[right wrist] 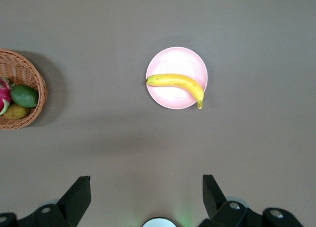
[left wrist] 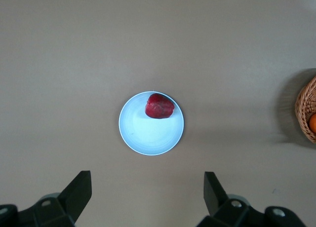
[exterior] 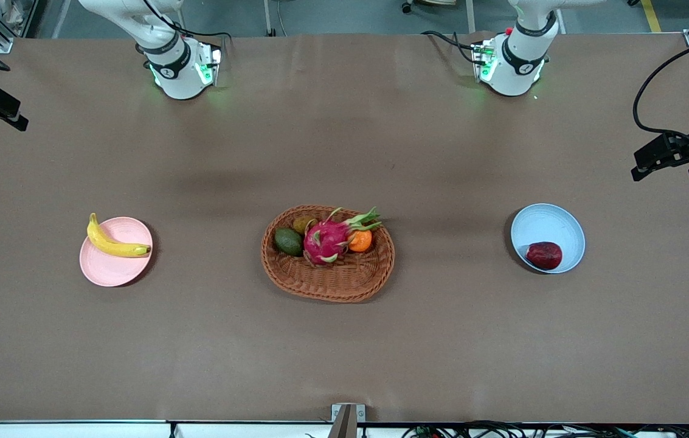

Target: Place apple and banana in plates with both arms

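The yellow banana [exterior: 114,241] lies on the pale pink plate [exterior: 114,268] toward the right arm's end of the table; both show in the right wrist view, banana [right wrist: 177,82] on plate [right wrist: 175,56]. The dark red apple [exterior: 543,255] lies in the light blue plate [exterior: 548,223] toward the left arm's end, also in the left wrist view, apple [left wrist: 159,106] in plate [left wrist: 148,135]. My left gripper [left wrist: 148,173] is open and empty, raised high over the table; it shows at the front view's edge [exterior: 666,159]. My right gripper [right wrist: 146,177] is open and empty, equally high [exterior: 6,115].
A brown woven oval basket [exterior: 332,283] stands at the table's middle between the plates. It holds a pink dragon fruit [exterior: 326,240], an orange [exterior: 360,241], a green avocado [exterior: 288,241] and a brownish fruit [exterior: 303,224]. Bare brown tabletop surrounds all of it.
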Controlling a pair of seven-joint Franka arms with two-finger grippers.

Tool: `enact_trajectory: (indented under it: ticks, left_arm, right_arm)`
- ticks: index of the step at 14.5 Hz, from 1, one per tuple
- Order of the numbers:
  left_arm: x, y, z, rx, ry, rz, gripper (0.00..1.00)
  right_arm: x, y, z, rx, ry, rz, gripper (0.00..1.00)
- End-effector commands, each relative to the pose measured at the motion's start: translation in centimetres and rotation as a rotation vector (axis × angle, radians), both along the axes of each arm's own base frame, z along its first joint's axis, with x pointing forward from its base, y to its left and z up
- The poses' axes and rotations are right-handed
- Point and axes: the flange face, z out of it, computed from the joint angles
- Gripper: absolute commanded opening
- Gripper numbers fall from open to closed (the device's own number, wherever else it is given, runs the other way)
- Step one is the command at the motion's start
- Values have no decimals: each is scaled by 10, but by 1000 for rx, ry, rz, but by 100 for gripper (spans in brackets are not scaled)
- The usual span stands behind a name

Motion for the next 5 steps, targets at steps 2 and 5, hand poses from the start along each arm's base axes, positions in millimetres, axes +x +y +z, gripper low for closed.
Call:
enact_trajectory:
  ticks: [2, 5]
  left_arm:
    - [-7, 2, 6, -12, 2, -15, 100]
    - [-7, 3, 6, -14, 2, -12, 100]
  right_arm:
    - [-2, 1, 5, 10, -8, 0, 100]
    - [1, 2, 0, 19, 2, 1, 100]
